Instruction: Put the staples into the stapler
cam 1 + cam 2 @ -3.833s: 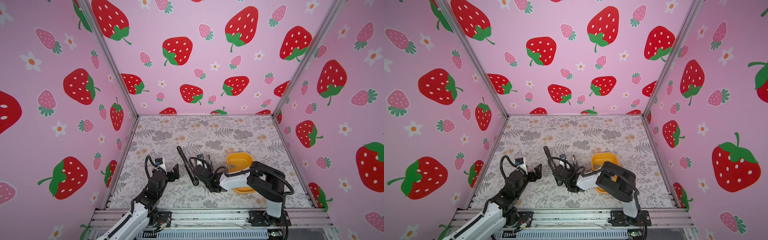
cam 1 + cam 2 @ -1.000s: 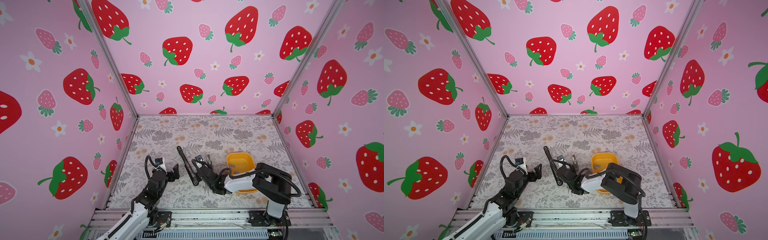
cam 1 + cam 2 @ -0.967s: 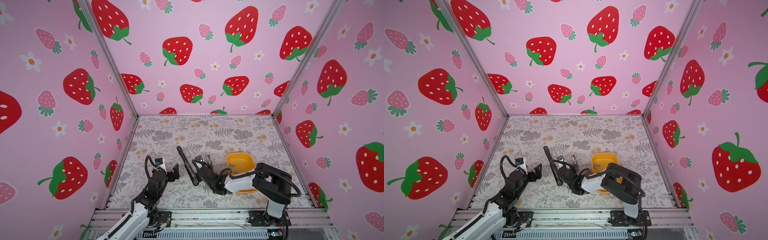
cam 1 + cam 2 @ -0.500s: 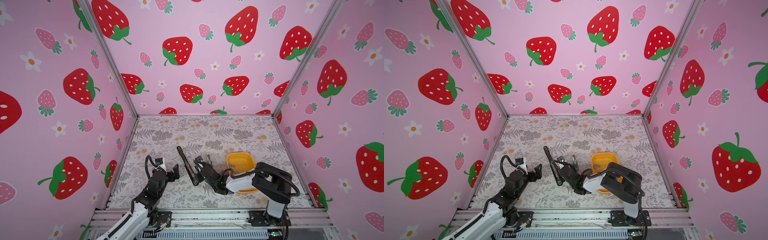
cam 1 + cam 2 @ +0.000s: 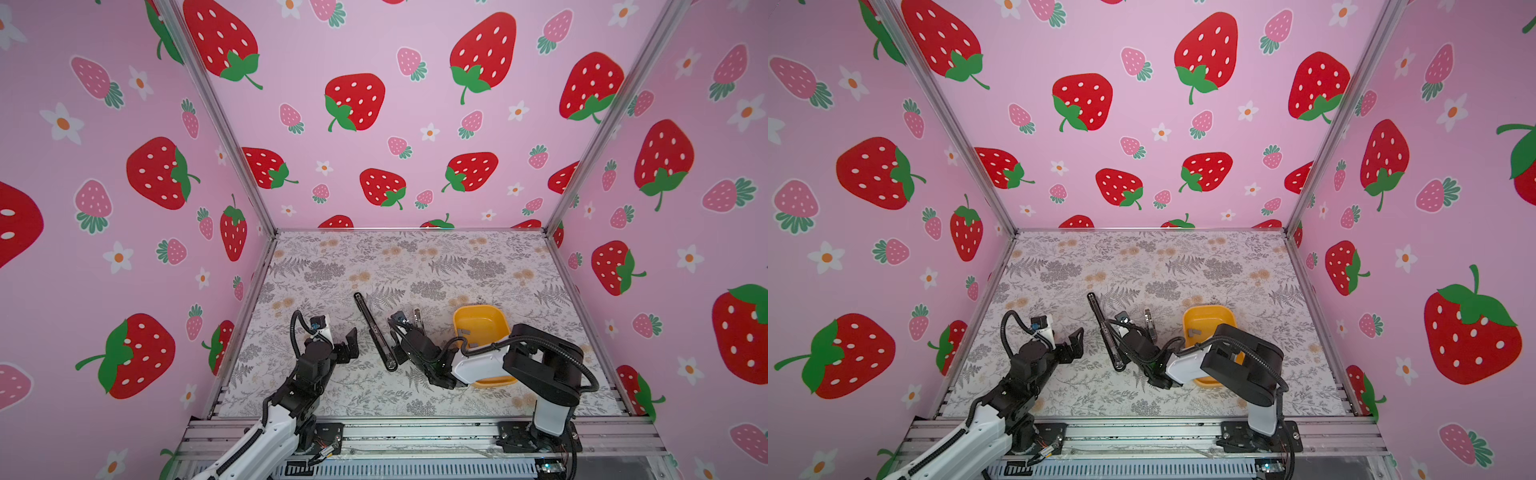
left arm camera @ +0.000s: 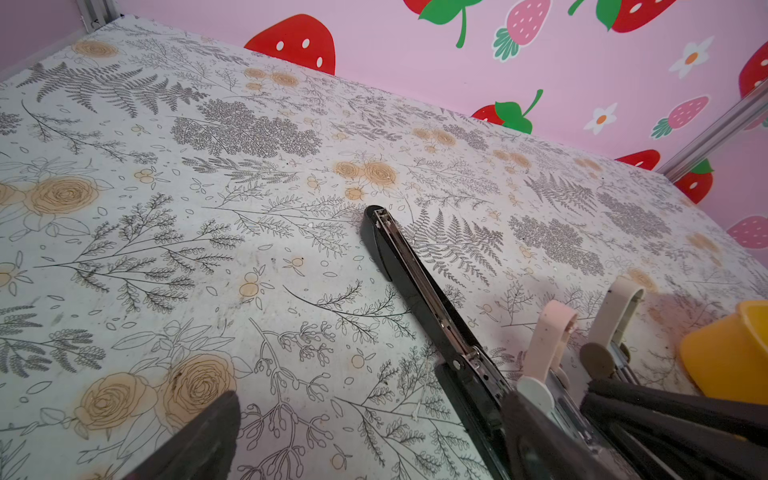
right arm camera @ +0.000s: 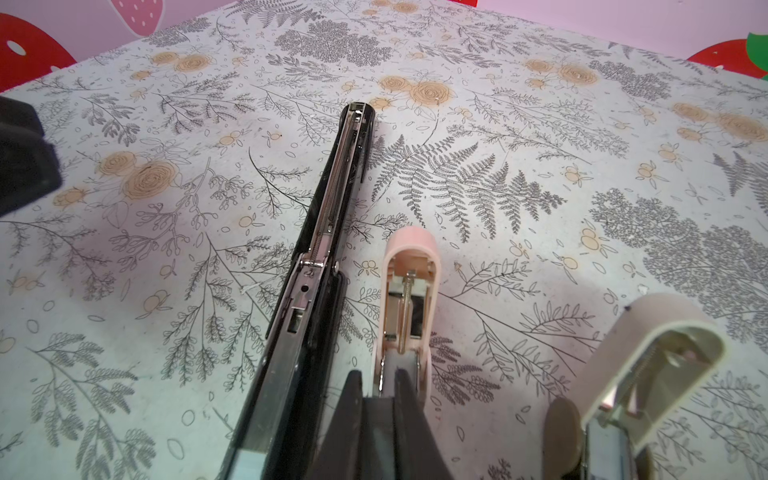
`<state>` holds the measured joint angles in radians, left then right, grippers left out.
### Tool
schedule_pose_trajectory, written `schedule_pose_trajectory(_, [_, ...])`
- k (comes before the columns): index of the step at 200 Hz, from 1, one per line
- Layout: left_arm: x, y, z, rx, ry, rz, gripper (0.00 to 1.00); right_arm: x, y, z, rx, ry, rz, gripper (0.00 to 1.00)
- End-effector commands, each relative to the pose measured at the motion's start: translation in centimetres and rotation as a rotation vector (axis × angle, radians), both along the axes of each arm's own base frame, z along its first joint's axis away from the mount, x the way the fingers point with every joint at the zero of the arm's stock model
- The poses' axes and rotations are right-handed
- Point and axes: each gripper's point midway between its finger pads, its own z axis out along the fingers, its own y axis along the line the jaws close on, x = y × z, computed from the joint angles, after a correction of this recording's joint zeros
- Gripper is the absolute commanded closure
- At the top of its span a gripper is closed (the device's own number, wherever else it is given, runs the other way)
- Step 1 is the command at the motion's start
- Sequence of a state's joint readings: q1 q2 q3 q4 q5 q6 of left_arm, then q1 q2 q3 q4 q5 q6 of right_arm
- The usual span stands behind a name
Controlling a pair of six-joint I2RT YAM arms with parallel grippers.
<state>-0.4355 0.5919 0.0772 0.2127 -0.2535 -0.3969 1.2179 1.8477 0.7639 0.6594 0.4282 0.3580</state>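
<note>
Three staplers lie open on the floral mat: a long black stapler (image 5: 374, 330) (image 7: 332, 208), a pink stapler (image 7: 409, 257) and a beige stapler (image 7: 648, 353). My right gripper (image 7: 380, 376) (image 5: 400, 332) hovers over the pink stapler's open channel. It is shut on a flat grey strip of staples (image 7: 380, 409). More staples (image 5: 464, 331) lie in the yellow bin (image 5: 498, 322). My left gripper (image 5: 349, 345) (image 6: 374, 440) stands open and empty, left of the black stapler.
The yellow bin (image 5: 1227, 316) sits right of the staplers, partly under my right arm. Pink strawberry walls close in the mat on three sides. In the left wrist view the black stapler (image 6: 415, 282) runs close by one finger (image 6: 536, 436).
My right gripper has crept slightly towards the far left along the pink stapler, still shut. The left arm has not moved.
</note>
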Motion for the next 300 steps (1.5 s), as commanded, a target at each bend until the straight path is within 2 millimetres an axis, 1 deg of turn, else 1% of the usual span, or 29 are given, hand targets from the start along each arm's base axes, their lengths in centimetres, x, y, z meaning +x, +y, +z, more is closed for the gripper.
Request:
schedule_pose_trajectory(1, [0.6,0.0,1.8,-0.022,-0.046,0.017,0.01,0.3,-0.1,-0.7,-0.006,-0.004,-0.008,0.93])
schedule_pose_trajectory(81, [0.6,0.0,1.8,-0.022,-0.047,0.016,0.01,0.7,-0.1,-1.6,-0.026,0.001,-0.016,0.93])
schedule_pose_trajectory(118, [0.6,0.0,1.8,-0.022,-0.047,0.015,0.01,0.8,-0.2,-1.7,-0.029,0.002,-0.019,0.93])
schedule_pose_trajectory(179, [0.6,0.0,1.8,-0.023,-0.047,0.015,0.01,0.6,-0.1,-0.1,-0.007,-0.019,0.007,0.93])
schedule_pose_trajectory(261, [0.6,0.0,1.8,-0.022,-0.046,0.016,0.01,0.7,-0.6,0.0,-0.013,-0.031,-0.005,0.93])
schedule_pose_trajectory(300, [0.6,0.0,1.7,-0.021,-0.045,0.016,0.01,0.5,-0.5,1.0,0.011,-0.035,0.013,0.93])
